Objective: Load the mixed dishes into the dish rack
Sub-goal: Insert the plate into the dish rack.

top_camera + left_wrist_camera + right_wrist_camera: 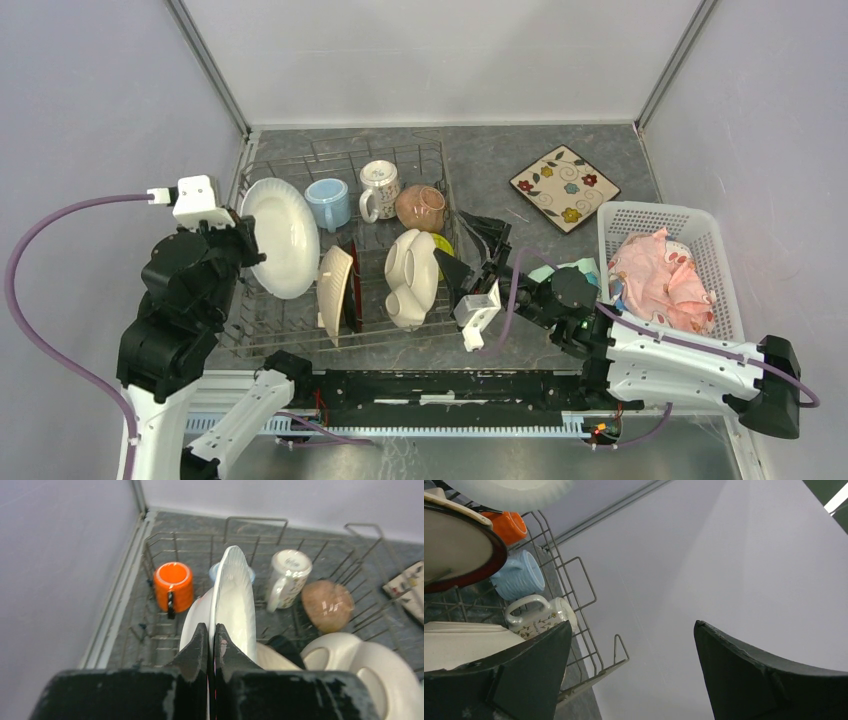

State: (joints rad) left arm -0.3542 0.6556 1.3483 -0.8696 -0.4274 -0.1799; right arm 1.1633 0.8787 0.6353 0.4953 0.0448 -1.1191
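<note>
Left gripper [211, 630] clamped on round white plate [232, 600] in grey wire dish rack [270, 320], right gripper [633, 625] spread wide, empty, pink cloth [660, 275] in white perforated basket [655, 212].

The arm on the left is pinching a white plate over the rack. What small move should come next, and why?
Probably ease the white plate down between the tines of the dish rack. The left tool is shut on its rim, the plate stands on edge, and I cannot tell that it is seated.

Robot lab booth, plain lilac walls [80, 100], metal corner posts [208, 65], grey tabletop [480, 165], 2 mounted arms [180, 290]
</note>
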